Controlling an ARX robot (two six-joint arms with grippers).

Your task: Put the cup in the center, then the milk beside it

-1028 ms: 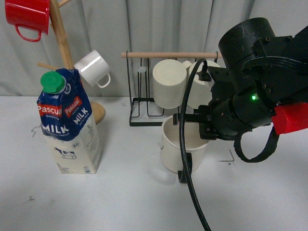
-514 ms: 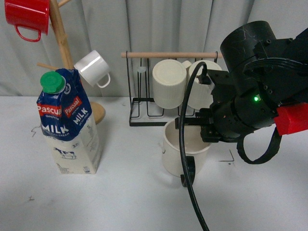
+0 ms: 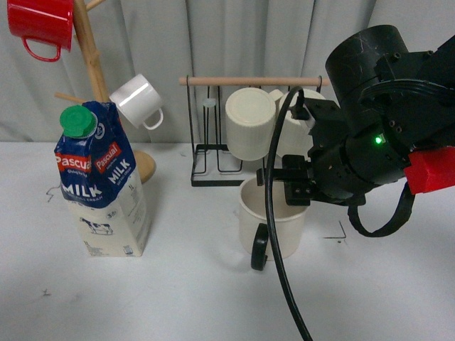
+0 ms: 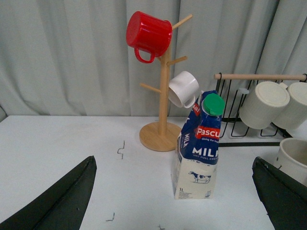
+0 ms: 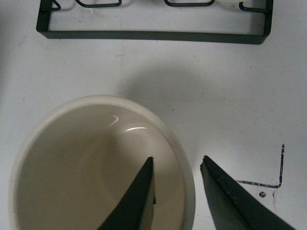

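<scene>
The cup (image 3: 279, 224), wide and cream with a black handle (image 3: 259, 249) facing the front, stands on the white table right of centre. My right gripper (image 3: 298, 190) is above its right rim. In the right wrist view the right gripper (image 5: 177, 162) is open, with one finger inside the cup (image 5: 86, 158) and one outside, straddling the rim. The milk (image 3: 103, 185), a blue and white carton with a green cap, stands upright at the left. My left gripper (image 4: 175, 213) is open and empty, well short of the milk (image 4: 197, 143); it is out of the front view.
A wooden mug tree (image 3: 89, 64) behind the milk holds a red mug (image 3: 43, 25) and a small white mug (image 3: 138, 99). A black wire rack (image 3: 213, 160) with a wooden bar holds two ribbed cream mugs (image 3: 250, 122) behind the cup. A black cable (image 3: 274, 284) hangs in front of the cup.
The cup has turned: its black handle swung from the front right to the front left. My right arm stayed in place over it. The milk has not moved.
</scene>
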